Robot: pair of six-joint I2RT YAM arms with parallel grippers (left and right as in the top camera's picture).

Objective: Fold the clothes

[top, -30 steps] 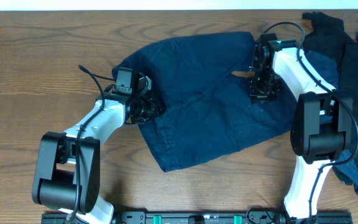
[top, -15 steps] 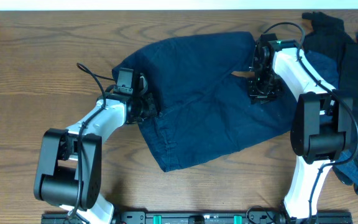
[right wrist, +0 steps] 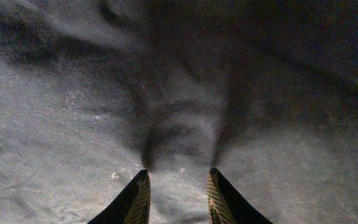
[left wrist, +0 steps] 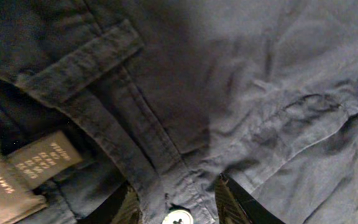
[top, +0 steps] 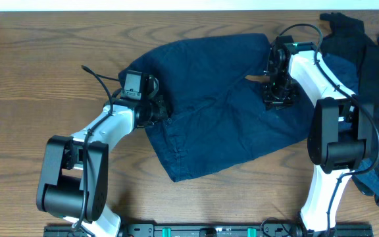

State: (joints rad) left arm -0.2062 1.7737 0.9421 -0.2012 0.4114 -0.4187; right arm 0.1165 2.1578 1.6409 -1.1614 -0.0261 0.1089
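The navy garment (top: 222,99) lies under both jaws, the right gripper (right wrist: 177,173) part open over a ridge and the left gripper (left wrist: 178,190) half-closed astride the button placket (left wrist: 138,140), its grip uncertain, so lifting could let thin cloth slip out.

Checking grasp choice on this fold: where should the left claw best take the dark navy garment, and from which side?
The waistband, at the stitched strip by the button, coming from the left edge of the navy garment, where the left claw is. That seam is layered and lies at the cloth's border, so it likely pinches cleaner than the loose, wrinkled middle.
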